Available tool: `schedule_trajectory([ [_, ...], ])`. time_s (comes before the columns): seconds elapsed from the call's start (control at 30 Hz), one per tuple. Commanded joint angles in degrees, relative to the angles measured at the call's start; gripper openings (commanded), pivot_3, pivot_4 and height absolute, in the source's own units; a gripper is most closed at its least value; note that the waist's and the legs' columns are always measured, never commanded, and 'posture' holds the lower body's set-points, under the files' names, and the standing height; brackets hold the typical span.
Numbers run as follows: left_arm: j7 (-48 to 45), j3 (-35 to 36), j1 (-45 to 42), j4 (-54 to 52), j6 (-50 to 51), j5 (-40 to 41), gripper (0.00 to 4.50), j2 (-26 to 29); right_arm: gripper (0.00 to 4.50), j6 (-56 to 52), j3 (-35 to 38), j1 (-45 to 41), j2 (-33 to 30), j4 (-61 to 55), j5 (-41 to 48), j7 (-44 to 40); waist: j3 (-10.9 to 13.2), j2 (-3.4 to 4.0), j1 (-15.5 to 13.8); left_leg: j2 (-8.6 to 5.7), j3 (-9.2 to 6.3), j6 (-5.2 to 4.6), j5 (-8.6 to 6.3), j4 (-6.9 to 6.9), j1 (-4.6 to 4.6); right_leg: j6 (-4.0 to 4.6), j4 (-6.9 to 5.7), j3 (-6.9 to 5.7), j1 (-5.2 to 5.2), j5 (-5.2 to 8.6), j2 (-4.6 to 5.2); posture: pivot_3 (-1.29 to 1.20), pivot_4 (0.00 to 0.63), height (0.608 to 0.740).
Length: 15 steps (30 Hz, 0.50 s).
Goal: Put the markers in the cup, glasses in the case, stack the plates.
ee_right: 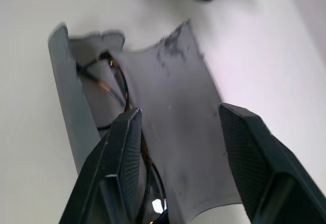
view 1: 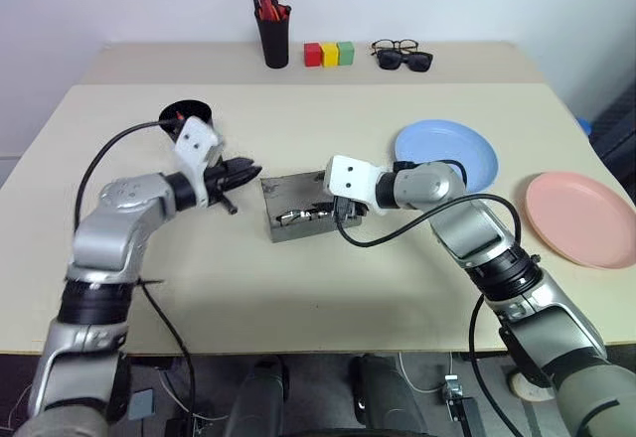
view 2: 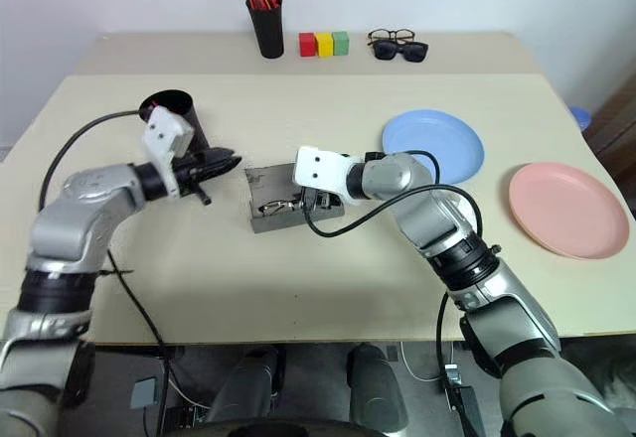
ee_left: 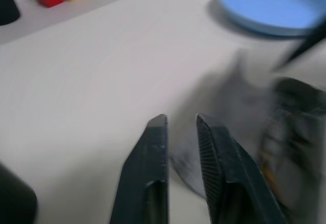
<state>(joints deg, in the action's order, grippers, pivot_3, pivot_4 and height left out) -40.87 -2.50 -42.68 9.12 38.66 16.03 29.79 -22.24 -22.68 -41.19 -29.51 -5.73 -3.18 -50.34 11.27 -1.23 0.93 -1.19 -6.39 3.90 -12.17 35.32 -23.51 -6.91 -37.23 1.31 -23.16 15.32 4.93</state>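
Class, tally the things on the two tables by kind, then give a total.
Plates: 2 (blue, pink)
Blocks: 3 (red, yellow, green)
Spectacles: 3 (two at back, one in case)
Case: 1
Cups: 2
Total: 11

I count two plates: one light blue plate [view 1: 447,151] and one salmon pink plate [view 1: 581,217]. One grey case [view 1: 298,211] with one pair of wire-frame glasses [ee_right: 114,89] inside. Three blocks: red block [view 1: 313,55], yellow block [view 1: 329,55], green block [view 1: 345,53]. Two more pairs of eyewear: black-rimmed spectacles [view 1: 395,46] and sunglasses [view 1: 404,60]. One pen pot [view 1: 273,38], one black cup [view 1: 184,115].
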Motion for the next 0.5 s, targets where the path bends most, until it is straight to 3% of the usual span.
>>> schedule_trajectory([
  [0.03, 0.4, -2.1, -8.9, 11.9, 7.5, -1.0, 1.13, -2.9, 2.42, -2.5, 4.5, 2.2, -0.9, -8.5, 3.2, -0.3, 0.0, 0.0, 0.1, -0.01, 0.02, 0.0, 0.0, 0.02, -0.02, -0.01, 0.02, 0.01, 0.0, 0.0, 0.01, 0.0, 0.15, 0.74],
  [0.13, -1.9, -3.0, -14.4, 22.1, 7.8, -1.9, 1.13, -4.6, 2.42, -6.2, 7.2, 5.6, -1.8, -14.2, 5.9, -0.2, 0.0, 0.0, 1.0, -0.02, 0.05, -0.01, -0.01, -0.03, -0.02, -0.04, 0.02, 0.02, -0.05, 0.03, 0.02, 0.0, 0.15, 0.74],
  [0.27, -8.9, -9.7, -17.1, 29.2, 5.8, -6.1, 1.13, -4.7, 2.42, -11.8, 11.6, 11.4, -4.1, -21.6, 8.2, 1.1, 0.0, 0.01, 1.7, 0.0, 0.02, -0.01, 0.0, -0.08, -0.02, -0.04, 0.0, 0.02, -0.09, 0.04, -0.01, 0.0, 0.15, 0.74],
  [0.5, -15.8, -10.3, -15.1, 24.6, 6.0, -5.7, 1.13, -3.4, 2.42, -16.6, 15.5, 15.6, -7.0, -25.8, 9.8, 3.6, 0.0, 0.03, 1.6, 0.0, 0.05, -0.01, 0.0, -0.03, 0.01, -0.04, -0.01, 0.04, -0.01, 0.04, 0.03, 0.0, 0.15, 0.74],
])
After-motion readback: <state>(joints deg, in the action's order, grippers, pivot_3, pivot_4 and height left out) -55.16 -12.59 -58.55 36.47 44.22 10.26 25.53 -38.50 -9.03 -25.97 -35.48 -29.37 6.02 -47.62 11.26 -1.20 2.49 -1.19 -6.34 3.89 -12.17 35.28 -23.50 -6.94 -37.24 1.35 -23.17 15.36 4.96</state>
